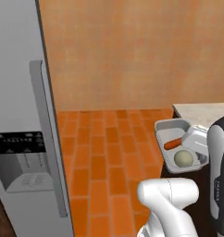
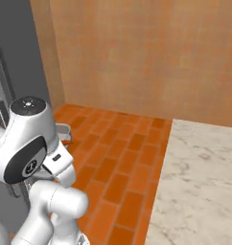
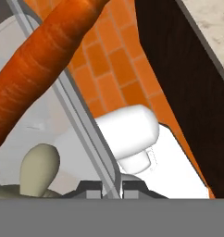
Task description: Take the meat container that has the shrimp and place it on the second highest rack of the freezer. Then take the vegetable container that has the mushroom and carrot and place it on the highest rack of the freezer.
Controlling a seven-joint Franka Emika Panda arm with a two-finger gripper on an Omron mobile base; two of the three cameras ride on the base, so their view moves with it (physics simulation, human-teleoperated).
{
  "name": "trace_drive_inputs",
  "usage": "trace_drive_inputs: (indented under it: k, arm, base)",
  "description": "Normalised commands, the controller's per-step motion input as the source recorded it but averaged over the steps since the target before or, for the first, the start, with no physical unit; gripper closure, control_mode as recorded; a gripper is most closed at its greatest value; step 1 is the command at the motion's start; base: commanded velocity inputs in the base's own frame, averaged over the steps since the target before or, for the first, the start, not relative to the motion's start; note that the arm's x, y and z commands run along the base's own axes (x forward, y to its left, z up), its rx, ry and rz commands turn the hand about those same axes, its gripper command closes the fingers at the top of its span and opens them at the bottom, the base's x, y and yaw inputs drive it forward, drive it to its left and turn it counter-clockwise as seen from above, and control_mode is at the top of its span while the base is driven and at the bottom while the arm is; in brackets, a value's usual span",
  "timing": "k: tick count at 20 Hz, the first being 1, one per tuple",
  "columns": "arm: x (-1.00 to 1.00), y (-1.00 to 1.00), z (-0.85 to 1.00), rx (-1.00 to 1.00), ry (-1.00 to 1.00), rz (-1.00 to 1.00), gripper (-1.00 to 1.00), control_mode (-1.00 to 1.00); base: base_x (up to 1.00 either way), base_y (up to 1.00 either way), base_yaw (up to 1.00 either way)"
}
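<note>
Because the vegetable container (image 1: 171,128) is pinched by its rim, everything the coming move needs starts from that grip. In the hand view the two dark tips of the hand (image 3: 111,189) are drawn together on the tray's thin grey wall, one tip inside and one outside. The carrot (image 3: 37,69) lies just inside that wall, its long axis running at a steep angle to it, and the mushroom (image 3: 39,169) sits close to the tips on the same inner side.

In the left base view the tray looks lifted off the counter (image 1: 204,112), out beyond its corner and above the orange tiled floor (image 1: 100,157), with the carrot across it and the mushroom nearer the arm. The freezer (image 1: 21,115) stands well apart on the far left, its grey door with the bar handle (image 1: 49,139) and dispenser panel turned towards the camera. Its racks cannot be seen here. My judgement is that the tray must travel leftward, kept level so its contents stay put.
</note>
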Motion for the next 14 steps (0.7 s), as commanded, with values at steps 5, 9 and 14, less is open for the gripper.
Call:
trace_drive_inputs:
  k: [5,9,14]
  arm:
    - [0.00,0.00,0.00,0.00,0.00,0.00,1.00,1.00]
    - [0.00,0.00,0.00,0.00,0.00,0.00,1.00,1.00]
    - [0.00,0.00,0.00,0.00,0.00,0.00,1.00,1.00]
  base:
    - [0.98,-0.04,0.00]
    - [1.00,-0.29,0.00]
    - [1.00,-0.53,0.03]
